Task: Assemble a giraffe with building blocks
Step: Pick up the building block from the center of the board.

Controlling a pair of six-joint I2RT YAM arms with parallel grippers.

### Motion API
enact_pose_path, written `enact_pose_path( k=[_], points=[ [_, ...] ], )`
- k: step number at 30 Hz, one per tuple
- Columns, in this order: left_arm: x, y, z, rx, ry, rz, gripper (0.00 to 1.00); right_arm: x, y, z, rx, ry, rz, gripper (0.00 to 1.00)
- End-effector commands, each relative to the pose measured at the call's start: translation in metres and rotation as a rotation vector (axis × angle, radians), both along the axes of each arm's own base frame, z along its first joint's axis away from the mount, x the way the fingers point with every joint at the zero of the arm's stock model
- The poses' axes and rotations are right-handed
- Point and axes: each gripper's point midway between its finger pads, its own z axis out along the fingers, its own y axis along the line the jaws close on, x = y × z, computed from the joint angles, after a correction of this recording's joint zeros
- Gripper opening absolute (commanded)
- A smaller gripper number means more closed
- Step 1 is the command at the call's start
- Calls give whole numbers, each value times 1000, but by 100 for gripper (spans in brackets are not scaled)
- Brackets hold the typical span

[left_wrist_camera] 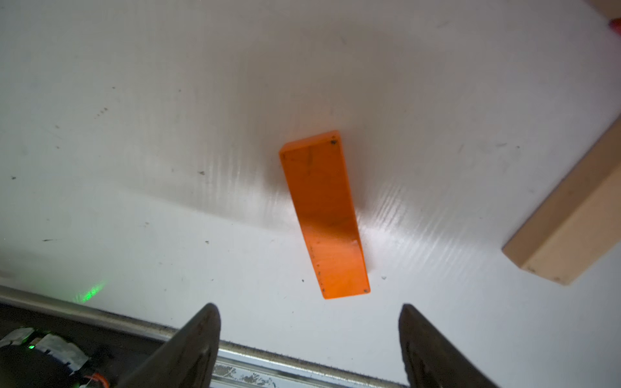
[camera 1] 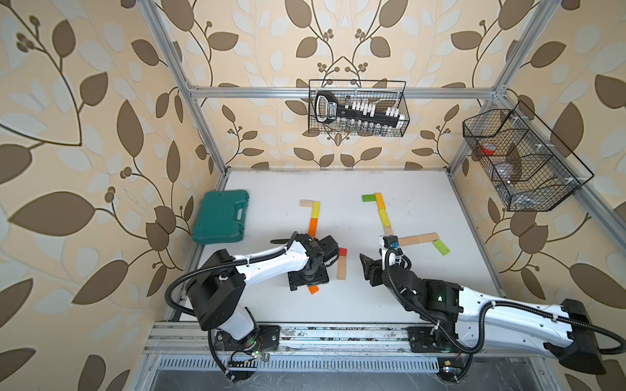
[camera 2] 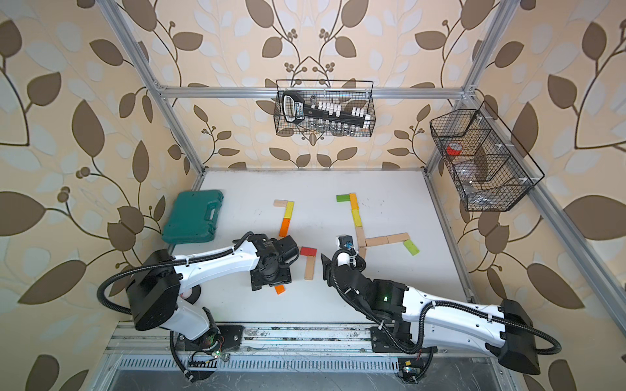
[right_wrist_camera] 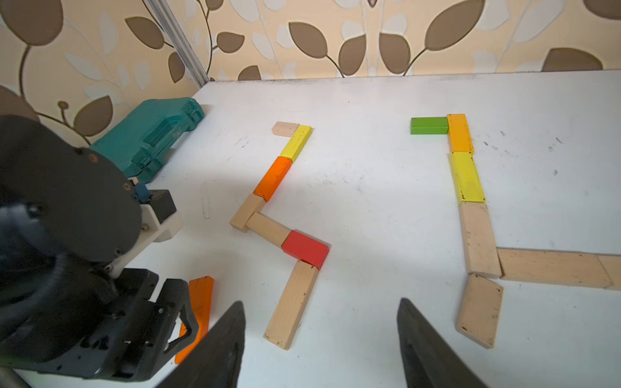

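Note:
The building blocks lie flat on the white table point(camera 1: 338, 182) in two bent chains. One chain runs from a beige block point(camera 1: 307, 203) through yellow and orange to a red block point(camera 1: 342, 252) and a beige plank point(right_wrist_camera: 292, 305). The other runs from a green block point(camera 1: 368, 198) down to beige planks point(camera 1: 408, 241) and a green end block point(camera 1: 441, 247). A loose orange block point(left_wrist_camera: 324, 215) lies directly below my left gripper point(left_wrist_camera: 307, 307), which is open and empty just above it. My right gripper point(right_wrist_camera: 321, 302) is open and empty, between the two chains.
A green plastic case point(camera 1: 222, 216) lies at the table's left edge. Two wire baskets hang on the frame, one on the back wall point(camera 1: 357, 108) and one on the right point(camera 1: 521, 159). The metal rail point(camera 1: 338, 333) runs along the front edge.

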Motion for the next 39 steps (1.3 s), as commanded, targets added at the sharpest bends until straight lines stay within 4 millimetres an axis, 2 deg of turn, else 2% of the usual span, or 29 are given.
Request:
enact_pose_path(
  k=[1,5,9,10,14,17,22,26,30,33,36,39],
  points=[
    [6,-12,-1,-4,-6,-10,79,0,-11,-11,-60,4,-19,68],
    [6,-8,-13,44,21,-26,70,-1,-12,-13,-73,10,-18,68],
    [2,-6,-22,59,43,-44,58,0,-12,-15,-82,12,-21,69],
    [1,-4,-24,67,50,-48,58,0,-12,-16,-89,12,-23,69],
    [-5,4,-28,88,75,-76,51,2,-10,-16,-102,10,-23,69],
    [-10,14,-29,100,93,-113,41,2,-9,-16,-108,10,-24,69],
    [-15,32,-35,29,162,-233,27,3,-9,-15,-106,10,-25,69],
    [-15,43,-40,-33,208,-322,23,3,-11,-16,-109,4,-33,69],
    [-10,26,-31,-119,204,-424,18,4,-11,-16,-113,2,-32,69],
    [-1,28,-22,-88,197,-504,17,3,-12,-16,-111,0,-32,69],
    [8,13,-12,-152,170,-580,17,3,-16,-17,-113,-4,-38,69],
    [21,14,-11,-144,169,-600,16,2,-19,-18,-114,-7,-43,69]
  ],
)
